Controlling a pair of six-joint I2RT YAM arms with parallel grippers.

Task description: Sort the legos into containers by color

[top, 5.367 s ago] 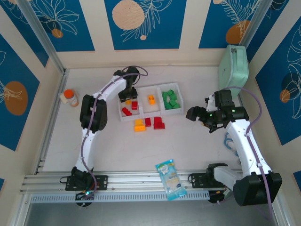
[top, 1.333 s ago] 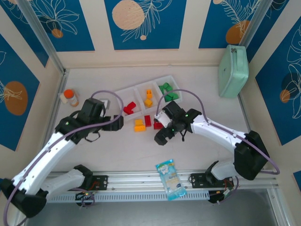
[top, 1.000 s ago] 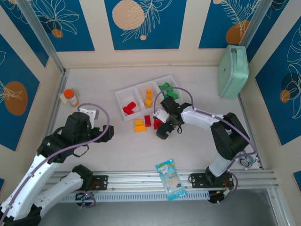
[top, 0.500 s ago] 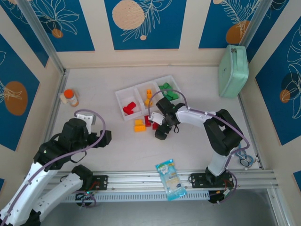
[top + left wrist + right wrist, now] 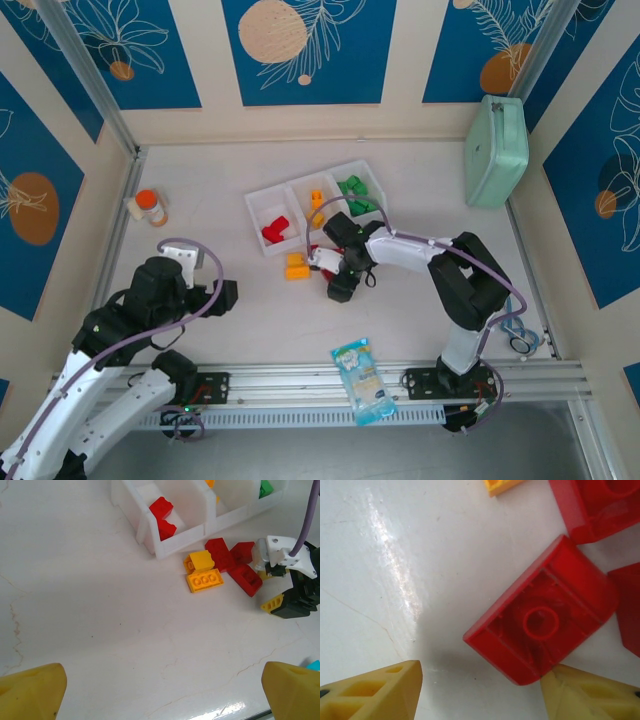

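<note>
Probably over halfway: greens, some reds and oranges are already sorted into the tray (image 5: 175,541). Two yellow legos (image 5: 202,572) and a few red legos (image 5: 227,555) are left loose on the worktop just beside it. The right tool (image 5: 480,690) is spread right at one red brick (image 5: 542,630), with nothing pinched yet. The left tool (image 5: 161,689) is held spread and empty.

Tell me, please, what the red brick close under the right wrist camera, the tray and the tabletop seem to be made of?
Red brick: hard moulded plastic, glossy; its hollow underside shows a round tube and soft highlights.
Tray: thin plastic, milky white, probably translucent; its walls look softly shaded.
Tabletop: white and polished, with fine veins and glare; stone or laminate, I cannot tell.
</note>
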